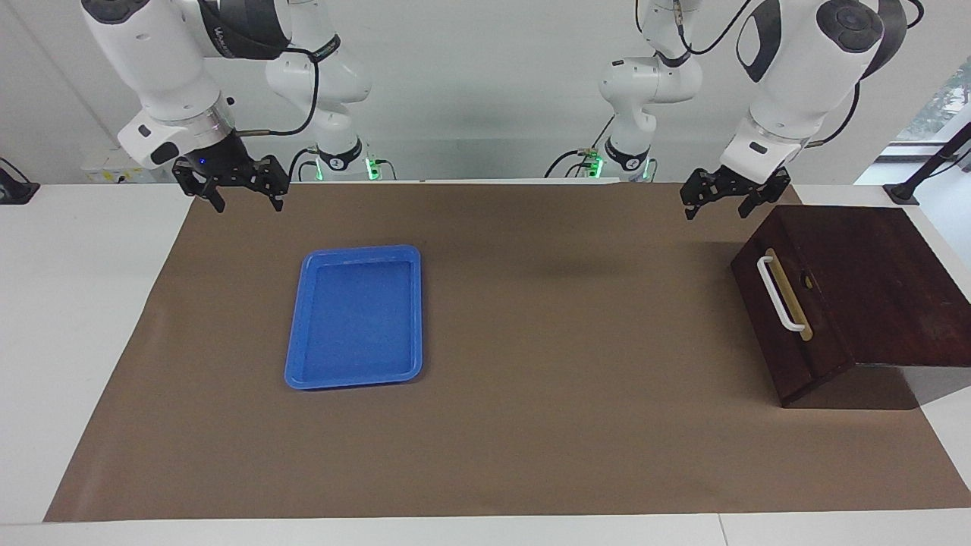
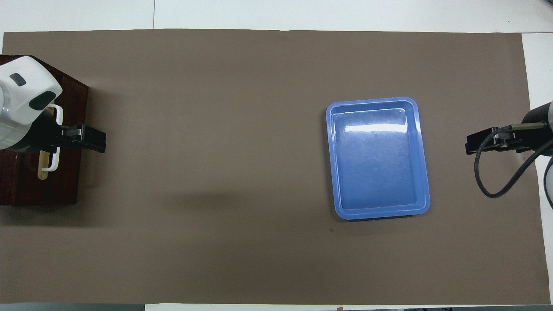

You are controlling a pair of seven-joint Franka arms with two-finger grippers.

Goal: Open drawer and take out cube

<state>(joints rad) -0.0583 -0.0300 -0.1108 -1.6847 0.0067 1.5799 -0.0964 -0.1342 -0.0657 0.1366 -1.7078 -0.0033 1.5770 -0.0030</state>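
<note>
Brown mat, shut drawer (image 1: 789,318) beside and below empty, open left pincer (image 1: 730,199); right pincer (image 1: 241,189) likewise.

Glossy blue plastic tray (image 1: 353,317) on matt brown paper mat (image 1: 531,425); drawer (image 1: 785,318) of dark polished wood.

Hidden or cut off:
- Drawer (image 1: 789,318): shut, so its inside and any contents are out of sight.
- Wooden box (image 2: 26,190): clipped by the overhead edge; my left wrist covers part of its handle (image 2: 55,138).
- My right arm: mostly outside the overhead view.
- Both arms: upper parts cropped in the facing view.
</note>
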